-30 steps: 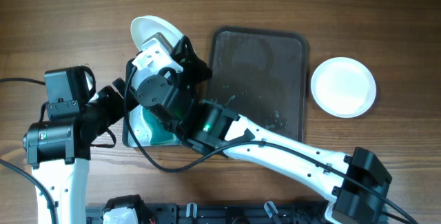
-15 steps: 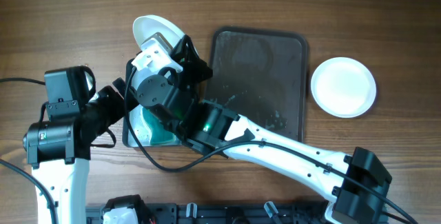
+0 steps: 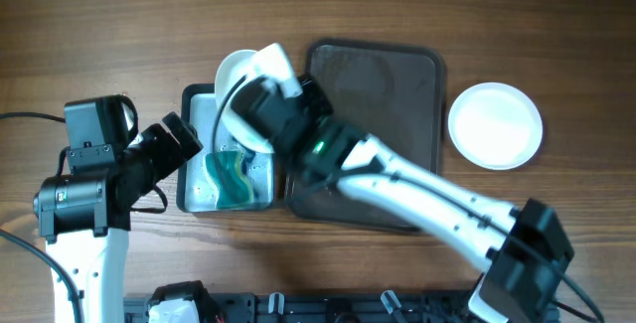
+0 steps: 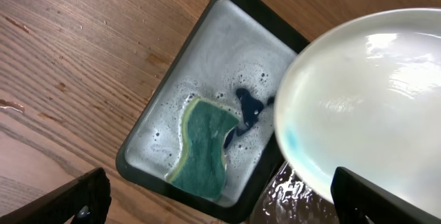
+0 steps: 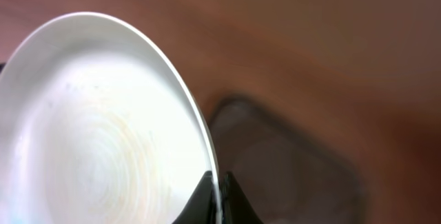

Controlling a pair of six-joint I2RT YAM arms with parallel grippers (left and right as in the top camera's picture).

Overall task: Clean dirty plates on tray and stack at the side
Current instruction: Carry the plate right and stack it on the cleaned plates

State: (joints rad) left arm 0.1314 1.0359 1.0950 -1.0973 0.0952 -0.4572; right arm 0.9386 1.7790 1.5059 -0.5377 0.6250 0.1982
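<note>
White plate [image 5: 103,127] sits pinched at its rim in right gripper [image 5: 218,195], left gripper [image 4: 224,200] spread empty, so I'd carry it level to the stack [image 3: 495,124], releasing low.

Left arm [image 3: 84,209]: white tubular links, matt black joint housings, a boxy black block on top, thin black cables looping alongside. Right arm [image 3: 427,202]: long glossy white link between bulky black joints, bears a small green light. Left gripper [image 4: 234,200] and right gripper [image 5: 219,196]: plain black fingers.
</note>
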